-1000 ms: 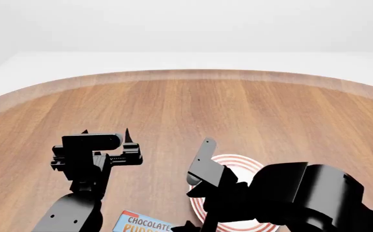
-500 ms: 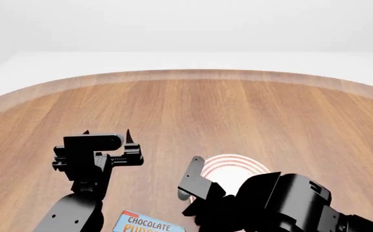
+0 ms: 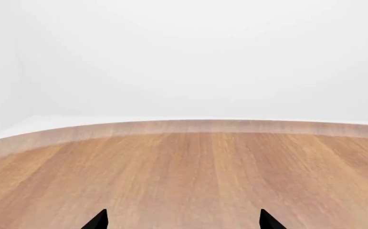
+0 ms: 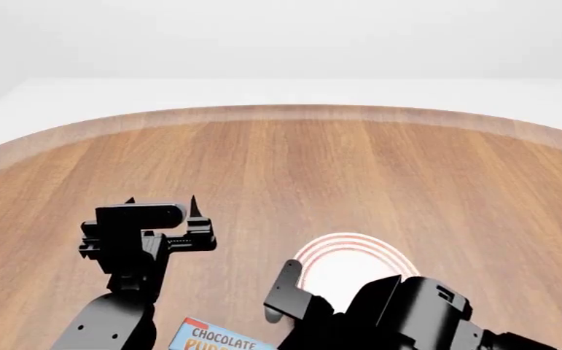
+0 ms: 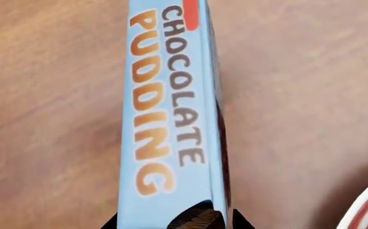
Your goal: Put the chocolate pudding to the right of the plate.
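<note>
- we see the chocolate pudding point(image 4: 217, 338), a light-blue carton with orange and dark lettering and a red corner, standing on its long narrow side at the head view's bottom edge, left of centre.
- we see the plate point(image 4: 344, 255), white with red rings, lower centre-right, partly hidden.

Head view: high, facing down over table point(image 4: 358, 160).
Left wrist: low, level across it.
Right wrist: close above chocolate pudding point(image 5: 171, 119); shared with head.
</note>
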Available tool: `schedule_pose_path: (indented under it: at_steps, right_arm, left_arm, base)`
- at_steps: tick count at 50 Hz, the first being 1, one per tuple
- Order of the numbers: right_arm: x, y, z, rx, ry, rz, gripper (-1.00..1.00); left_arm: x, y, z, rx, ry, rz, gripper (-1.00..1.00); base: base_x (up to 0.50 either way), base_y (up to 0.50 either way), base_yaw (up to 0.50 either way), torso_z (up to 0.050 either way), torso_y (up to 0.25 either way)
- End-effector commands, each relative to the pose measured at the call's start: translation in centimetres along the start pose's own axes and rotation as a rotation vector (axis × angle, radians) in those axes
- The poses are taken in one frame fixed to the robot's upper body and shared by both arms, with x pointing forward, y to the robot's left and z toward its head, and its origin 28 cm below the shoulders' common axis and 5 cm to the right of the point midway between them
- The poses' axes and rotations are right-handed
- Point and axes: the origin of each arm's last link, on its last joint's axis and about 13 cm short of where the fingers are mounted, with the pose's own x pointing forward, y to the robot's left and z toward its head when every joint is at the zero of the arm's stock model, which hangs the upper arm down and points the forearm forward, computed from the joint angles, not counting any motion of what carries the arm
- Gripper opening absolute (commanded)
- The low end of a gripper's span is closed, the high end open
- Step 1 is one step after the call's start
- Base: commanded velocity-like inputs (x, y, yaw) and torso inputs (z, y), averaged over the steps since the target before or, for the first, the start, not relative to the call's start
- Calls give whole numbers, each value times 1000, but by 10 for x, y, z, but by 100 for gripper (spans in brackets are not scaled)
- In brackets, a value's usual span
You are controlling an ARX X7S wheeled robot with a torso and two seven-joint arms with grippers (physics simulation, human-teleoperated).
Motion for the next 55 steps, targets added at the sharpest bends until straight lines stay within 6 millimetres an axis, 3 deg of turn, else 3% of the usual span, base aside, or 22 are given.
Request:
schedule_pose_path:
  at_steps: [1,17,28,42,46,48,55]
  right_arm:
    - [10,0,-9,14,45,7,-100]
    - [3,0,-5,7,21,-35,-100]
    - [-37,11,9,-15,-57,-140,-100]
    - [-51,6,14,16,-95,-190,-100]
    - [-66,0,20,63,-131,-254,-100]
    - [-83,-10,26,142,-158,-336,-100]
    - [-101,-23,24,250,-215,-436,-100]
  left_arm:
    - [-1,-1,0,-1,1,-3,100]
    - [0,-1,-1,2,1,-5,100]
    - [0,0,-2,0,2,-3,100]
    - [-1,0,0,1,0,-2,100]
    - [-1,0,1,3,-1,-3,100]
    - [-1,0,1,1,-2,-3,100]
    - [-1,0,1,0,-3,-4,100]
  base:
    - [0,0,0,0,0]
    - [0,1,1,0,0]
    - [0,0,0,0,0]
    - [0,0,0,0,0]
    - [0,0,0,0,0]
    - [0,0,0,0,0]
    - [0,0,0,0,0]
